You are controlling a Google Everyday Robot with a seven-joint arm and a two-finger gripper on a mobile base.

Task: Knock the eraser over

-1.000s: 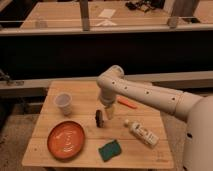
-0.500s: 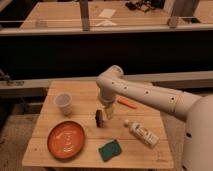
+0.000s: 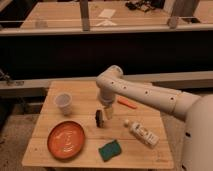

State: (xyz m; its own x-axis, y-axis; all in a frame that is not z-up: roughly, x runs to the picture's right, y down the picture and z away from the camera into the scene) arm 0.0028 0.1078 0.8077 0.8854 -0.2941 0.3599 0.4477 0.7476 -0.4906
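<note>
The eraser (image 3: 99, 118) is a small black block with a lighter strip. It stands upright near the middle of the wooden table (image 3: 45, 117). My gripper (image 3: 107, 113) hangs from the white arm (image 3: 140, 92) and sits right beside the eraser, on its right and slightly behind it. Whether it touches the eraser cannot be made out.
A white cup (image 3: 64, 103) stands at the left, with an orange plate (image 3: 66, 139) in front of it. A green sponge (image 3: 109, 149) lies near the front edge. A white bottle (image 3: 141, 133) lies at the right. A thin orange marker (image 3: 127, 103) lies behind the gripper.
</note>
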